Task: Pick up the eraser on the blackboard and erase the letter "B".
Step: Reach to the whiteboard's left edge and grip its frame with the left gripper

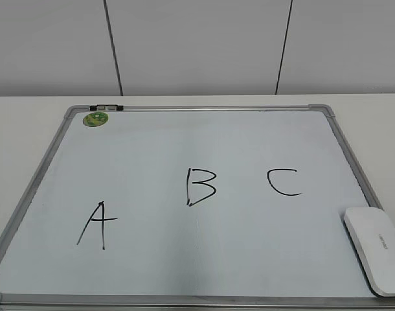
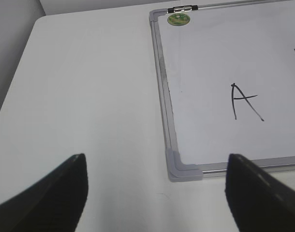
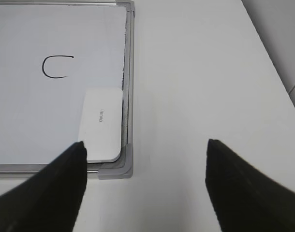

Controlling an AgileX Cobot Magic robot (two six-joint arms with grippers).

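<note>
Hovering spread and empty over the bare table (image 3: 196, 72), the right gripper (image 3: 145, 186) has the eraser (image 3: 101, 123) just ahead and to its left, lying flat in the near right corner of the blackboard (image 3: 22, 121), its long edge tight against the silver frame (image 3: 130, 72). The left gripper (image 2: 154, 193) is likewise released and holds nothing, with the board's near left corner piece (image 2: 184, 169) just in front of it.

The main risk looks to be the grasp itself. With the eraser pressed so close to the frame, a finger coming down on that side could land on the metal rim instead of beside the block, tilting or skidding it. The smooth, rounded plastic could also slip from a shallow pinch.

A second risk is the wipe. The letter "B" (image 1: 201, 186) sits farther ahead and well to the left of the right gripper, between the "A" (image 1: 97, 225) and the "C" (image 1: 283, 182). A wide or skewed stroke would likely smear the "C", the nearer neighbour. Pressing hard might also shove the whole board across the table, since nothing visibly holds it down.
</note>
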